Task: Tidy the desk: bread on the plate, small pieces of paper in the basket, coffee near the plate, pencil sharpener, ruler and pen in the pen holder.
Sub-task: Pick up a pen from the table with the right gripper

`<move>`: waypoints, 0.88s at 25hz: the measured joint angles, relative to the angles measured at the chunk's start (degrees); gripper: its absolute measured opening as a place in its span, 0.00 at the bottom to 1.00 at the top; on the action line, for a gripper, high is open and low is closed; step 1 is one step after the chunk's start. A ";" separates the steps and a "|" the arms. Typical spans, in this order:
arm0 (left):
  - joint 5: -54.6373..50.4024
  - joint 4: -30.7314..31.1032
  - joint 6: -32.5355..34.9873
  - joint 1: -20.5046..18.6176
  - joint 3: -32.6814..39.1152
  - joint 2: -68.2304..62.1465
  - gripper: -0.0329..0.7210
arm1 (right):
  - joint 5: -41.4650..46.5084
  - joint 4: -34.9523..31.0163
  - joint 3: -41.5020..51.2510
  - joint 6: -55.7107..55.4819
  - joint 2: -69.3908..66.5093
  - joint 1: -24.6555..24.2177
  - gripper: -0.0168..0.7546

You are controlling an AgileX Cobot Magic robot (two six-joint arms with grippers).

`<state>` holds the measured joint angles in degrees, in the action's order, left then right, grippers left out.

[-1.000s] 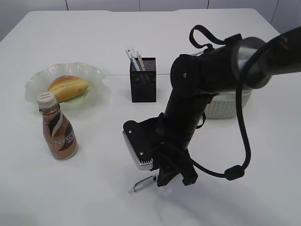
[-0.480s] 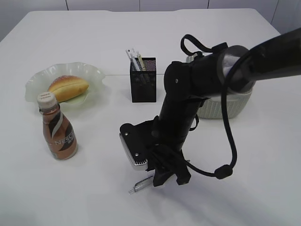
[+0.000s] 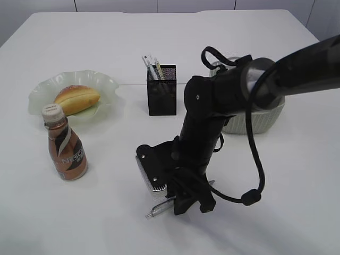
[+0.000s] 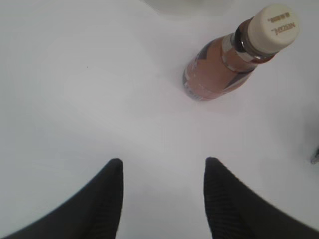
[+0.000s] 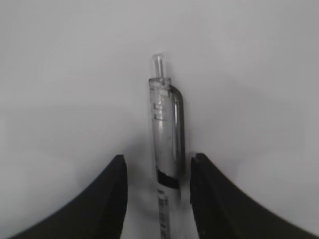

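Observation:
A clear pen [image 3: 159, 209] lies on the white table near the front. My right gripper [image 3: 184, 204] is down over it. In the right wrist view the pen [image 5: 167, 124] lies between the open jaws [image 5: 158, 164], closer to the right jaw, with a gap on each side. The bread [image 3: 77, 99] lies on the pale green plate [image 3: 106, 82]. The coffee bottle [image 3: 65, 151] stands upright in front of the plate, and shows in the left wrist view [image 4: 229, 59]. My left gripper [image 4: 163, 164] is open and empty above the bare table.
The black mesh pen holder [image 3: 162, 95] stands mid-table with a few items [image 3: 151, 66] sticking out of it. The white basket [image 3: 255, 119] sits at the right, partly hidden behind my right arm. A silver end [image 4: 315, 155] shows at the left wrist view's right edge.
My right arm has moved down a little over the pen. The pen, bottle, plate and holder have not moved.

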<state>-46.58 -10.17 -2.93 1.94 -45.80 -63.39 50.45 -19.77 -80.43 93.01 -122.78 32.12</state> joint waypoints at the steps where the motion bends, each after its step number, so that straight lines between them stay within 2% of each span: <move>1: 0.00 0.00 0.00 0.00 0.00 0.00 0.56 | 0.00 0.00 0.00 0.00 -0.09 0.00 0.43; 7: 0.24 0.00 0.00 0.00 0.00 0.00 0.56 | 0.00 0.00 -0.04 0.00 -0.46 0.00 0.43; 15: 0.59 0.00 0.00 0.00 0.00 -0.13 0.56 | -0.11 2.30 -0.13 -2.25 -0.53 0.00 0.24; 22: 0.85 0.00 0.00 0.00 0.00 -0.57 0.56 | -0.11 3.30 -0.28 -3.73 -0.53 0.00 0.22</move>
<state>-45.72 -10.17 -2.93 1.94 -45.80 -63.97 50.34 -16.48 -80.71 89.28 -123.31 32.12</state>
